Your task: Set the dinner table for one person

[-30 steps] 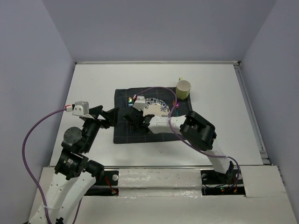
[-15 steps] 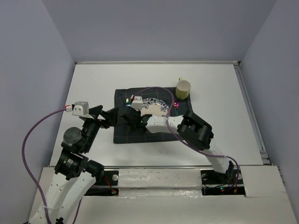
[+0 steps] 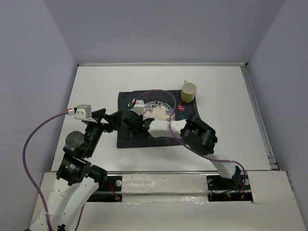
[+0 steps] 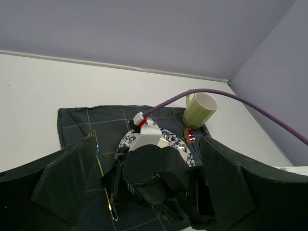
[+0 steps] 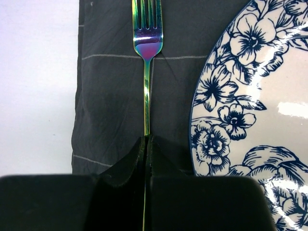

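Since the setting is for one, the table [image 3: 96, 86], white beneath both arms, carries one cloth [image 3: 166, 139] at its centre. On the cloth are one plate [image 3: 161, 111] and one fork [image 5: 147, 72]. One cup [image 3: 188, 91] and what looks like one spoon [image 4: 190, 135] sit at its far right corner. The right gripper [image 5: 146, 144] pinches the fork handle, likely aligning it left of the plate. The left gripper [image 3: 109, 119] gapes wide and empty.

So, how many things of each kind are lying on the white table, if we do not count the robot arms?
cloth: 1
plate: 1
fork: 1
spoon: 1
cup: 1
Total on the dinner table: 5
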Available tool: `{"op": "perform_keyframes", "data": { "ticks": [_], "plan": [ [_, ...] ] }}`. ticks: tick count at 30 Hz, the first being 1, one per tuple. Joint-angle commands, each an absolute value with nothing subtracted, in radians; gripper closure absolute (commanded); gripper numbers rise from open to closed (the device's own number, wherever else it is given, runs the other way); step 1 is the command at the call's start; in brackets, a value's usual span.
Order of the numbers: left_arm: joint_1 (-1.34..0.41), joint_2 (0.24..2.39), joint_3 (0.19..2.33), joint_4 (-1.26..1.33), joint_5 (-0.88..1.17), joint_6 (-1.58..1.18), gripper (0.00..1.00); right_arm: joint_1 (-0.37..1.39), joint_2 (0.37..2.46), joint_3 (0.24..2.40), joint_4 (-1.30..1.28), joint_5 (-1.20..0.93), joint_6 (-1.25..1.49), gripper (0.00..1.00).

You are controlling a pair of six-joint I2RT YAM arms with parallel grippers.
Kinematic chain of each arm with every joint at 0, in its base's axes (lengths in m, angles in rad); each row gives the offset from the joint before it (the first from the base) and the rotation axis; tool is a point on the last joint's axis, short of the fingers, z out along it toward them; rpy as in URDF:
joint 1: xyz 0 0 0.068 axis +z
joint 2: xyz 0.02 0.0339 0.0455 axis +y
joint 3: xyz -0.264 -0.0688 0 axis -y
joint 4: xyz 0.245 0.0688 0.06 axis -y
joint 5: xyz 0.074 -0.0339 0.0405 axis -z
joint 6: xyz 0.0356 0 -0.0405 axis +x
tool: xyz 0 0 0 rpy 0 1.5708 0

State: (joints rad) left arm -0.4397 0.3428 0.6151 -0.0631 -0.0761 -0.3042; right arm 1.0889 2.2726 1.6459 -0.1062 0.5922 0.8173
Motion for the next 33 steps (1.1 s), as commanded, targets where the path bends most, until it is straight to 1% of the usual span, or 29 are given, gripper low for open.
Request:
{"op": "perform_keyframes", "data": {
  "ticks": [1,5,8,9,12,13,14,15,16,17,18,19,20,21,22,24,25,27,28,32,33],
  "plan": [
    [-0.445,0.348,0.621,-0.008,-0.066,-0.298,0.01,1.109,2.243,1.641,-0.118,0.627,0.853,1.0],
    [-0.443,0.348,0.621,-0.008,-0.067,-0.301,0.01,1.109,2.247,1.64,-0.135,0.624,0.88,1.0],
    [-0.443,0.348,0.621,-0.008,-0.067,-0.299,0.01,1.109,2.253,1.644,-0.138,0.621,0.894,0.91],
    [-0.443,0.347,0.621,-0.008,-0.069,-0.299,0.01,1.109,2.253,1.646,-0.138,0.62,0.894,0.82],
    [-0.443,0.345,0.621,-0.008,-0.078,-0.299,0.01,1.109,2.246,1.657,-0.14,0.617,0.871,0.67],
    [-0.443,0.344,0.623,-0.009,-0.08,-0.296,0.01,1.109,2.238,1.655,-0.14,0.614,0.867,0.58],
    [-0.443,0.344,0.624,-0.011,-0.089,-0.298,0.01,1.109,2.22,1.655,-0.14,0.611,0.858,0.52],
    [-0.442,0.344,0.626,-0.012,-0.095,-0.296,0.01,1.109,2.208,1.652,-0.14,0.607,0.845,0.49],
    [-0.44,0.342,0.626,-0.015,-0.103,-0.295,0.01,1.109,2.192,1.648,-0.14,0.604,0.841,0.4],
    [-0.44,0.344,0.627,-0.017,-0.112,-0.295,0.01,1.109,2.174,1.641,-0.138,0.603,0.833,0.34],
    [-0.437,0.342,0.63,-0.023,-0.135,-0.29,0.01,1.118,2.136,1.628,-0.134,0.601,0.822,0.31],
    [-0.437,0.345,0.632,-0.029,-0.152,-0.29,0.01,1.118,2.113,1.618,-0.132,0.604,0.795,0.21],
    [-0.436,0.345,0.64,-0.043,-0.182,-0.288,0.01,1.118,2.061,1.599,-0.127,0.607,0.779,0.13],
    [-0.434,0.344,0.643,-0.049,-0.196,-0.287,0.01,1.118,2.06,1.585,-0.126,0.61,0.766,0.11],
    [-0.434,0.342,0.649,-0.058,-0.204,-0.287,0.01,1.118,1.999,1.568,-0.123,0.62,0.738,0.04],
    [-0.434,0.333,0.67,-0.06,-0.207,-0.276,0.01,1.118,1.924,1.501,-0.115,0.638,0.703,0.03],
    [-0.433,0.33,0.678,-0.058,-0.204,-0.27,0.01,1.118,1.836,1.47,-0.109,0.647,0.663,0.03],
    [-0.434,0.331,0.706,-0.057,-0.207,-0.25,0.01,1.118,1.735,1.401,-0.075,0.66,0.606,0.04],
    [-0.433,0.334,0.716,-0.058,-0.209,-0.236,0.01,1.118,1.627,1.334,-0.071,0.679,0.535,0.04],
    [-0.434,0.36,0.787,-0.057,-0.239,-0.219,0.01,1.118,1.389,1.159,-0.068,0.773,0.405,0.03],
    [-0.433,0.374,0.816,-0.057,-0.244,-0.218,0.01,1.118,1.264,1.125,-0.067,0.793,0.39,0.02]
  ]
}}
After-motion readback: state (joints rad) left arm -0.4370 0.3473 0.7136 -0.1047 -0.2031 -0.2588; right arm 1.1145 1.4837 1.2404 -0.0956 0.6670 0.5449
